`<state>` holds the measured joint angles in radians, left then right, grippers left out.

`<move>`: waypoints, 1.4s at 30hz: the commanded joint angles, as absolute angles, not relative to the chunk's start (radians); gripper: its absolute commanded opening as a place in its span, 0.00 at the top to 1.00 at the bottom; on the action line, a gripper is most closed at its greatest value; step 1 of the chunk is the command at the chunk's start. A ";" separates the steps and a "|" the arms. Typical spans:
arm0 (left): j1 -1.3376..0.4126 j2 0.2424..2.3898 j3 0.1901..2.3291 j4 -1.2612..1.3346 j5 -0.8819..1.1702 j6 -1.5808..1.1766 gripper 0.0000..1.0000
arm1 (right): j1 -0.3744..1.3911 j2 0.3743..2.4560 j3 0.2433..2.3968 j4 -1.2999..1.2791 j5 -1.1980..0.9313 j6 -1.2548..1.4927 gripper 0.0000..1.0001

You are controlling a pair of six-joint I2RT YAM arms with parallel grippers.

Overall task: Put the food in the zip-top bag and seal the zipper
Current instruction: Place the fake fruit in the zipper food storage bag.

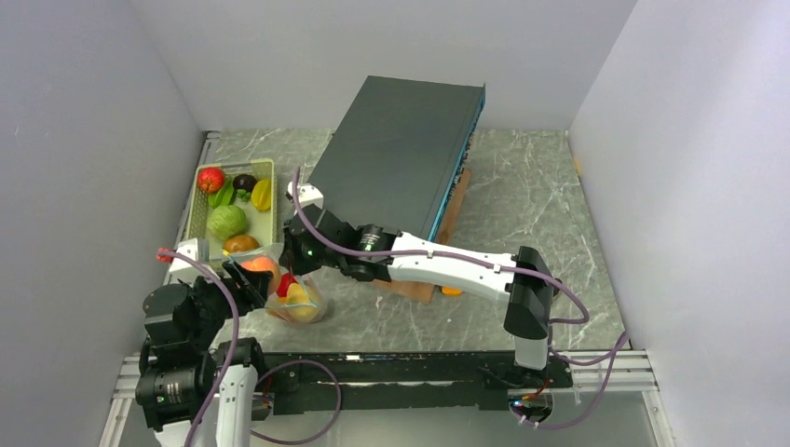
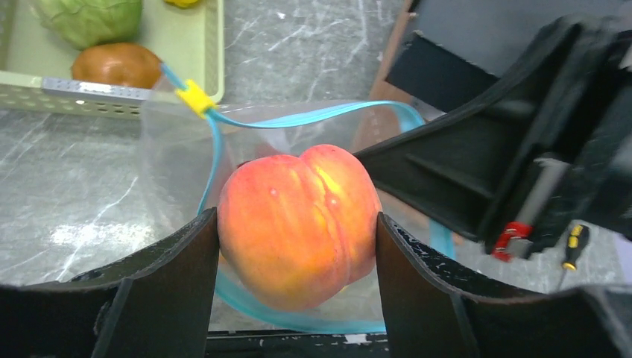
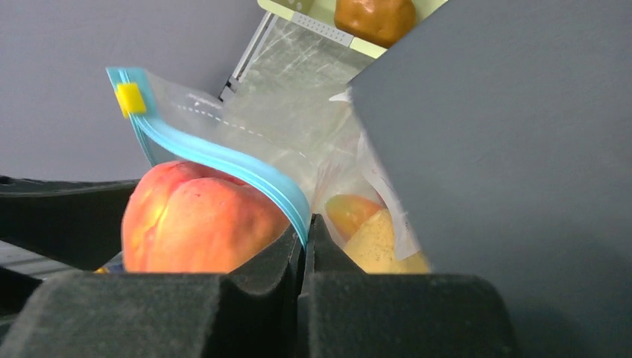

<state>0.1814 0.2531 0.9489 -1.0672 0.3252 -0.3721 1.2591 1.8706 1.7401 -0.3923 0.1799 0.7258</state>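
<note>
peach [image 2: 298, 224] clamped in left gripper [image 2: 296, 231] at zip-top bag [image 2: 171, 145] mouth; right gripper [image 3: 304, 246] pinches zipper [image 3: 223, 160]. some food [image 1: 296, 296] inside bag; more in basket [image 1: 198, 207] beside bag; zipper unsealed.

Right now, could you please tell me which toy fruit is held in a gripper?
The peach, clamped in the left gripper; the others lie in the basket or inside the zip-top bag.
</note>
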 commanded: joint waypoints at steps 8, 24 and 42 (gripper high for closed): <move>0.181 0.248 0.867 -0.941 0.218 -0.406 0.36 | 1.223 1.856 1.751 -0.335 0.021 0.807 1.00; 0.181 0.300 1.104 -1.269 -0.094 -0.483 0.04 | 1.220 1.857 1.745 -0.323 0.045 0.779 1.00; 0.181 0.260 0.949 -1.129 0.066 -0.559 0.59 | 1.221 1.812 1.696 -0.302 0.084 0.749 1.00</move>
